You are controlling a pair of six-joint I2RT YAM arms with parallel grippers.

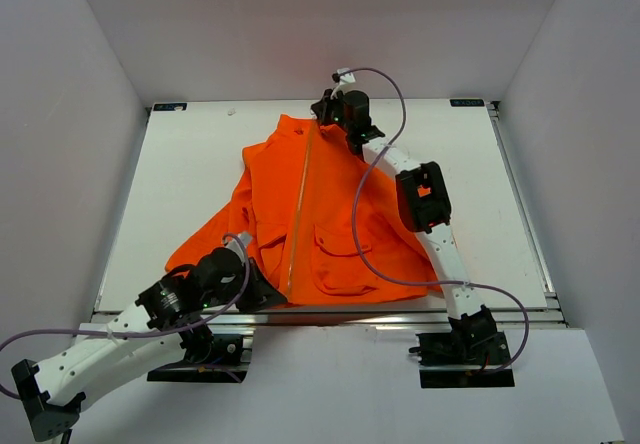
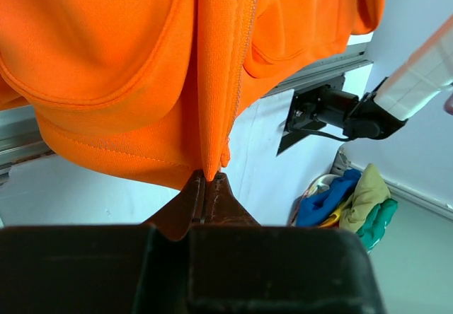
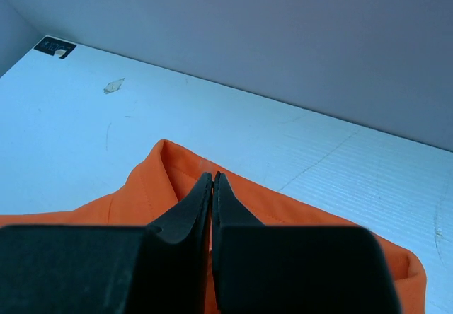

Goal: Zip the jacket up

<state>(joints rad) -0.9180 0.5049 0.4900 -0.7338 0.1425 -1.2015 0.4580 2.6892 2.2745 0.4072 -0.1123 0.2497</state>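
Observation:
The orange jacket (image 1: 330, 214) is held up over the white table, collar at the far end and hem at the near edge. Its centre zipper (image 1: 300, 204) runs as a pale line from collar to hem. My left gripper (image 1: 263, 290) is shut on the bottom hem at the zipper's lower end; the left wrist view shows the jaws (image 2: 212, 178) pinching the orange fabric (image 2: 127, 52) that hangs above them. My right gripper (image 1: 331, 114) is at the collar; in the right wrist view its jaws (image 3: 214, 177) are closed with orange collar fabric (image 3: 148, 187) between and behind them.
The table's near metal rail (image 1: 500, 314) runs along the hem. The right arm's base (image 2: 322, 110) shows in the left wrist view, with a pile of coloured clothes (image 2: 347, 201) below the table. White walls enclose the table; a black marker (image 3: 55, 46) sits in the far corner.

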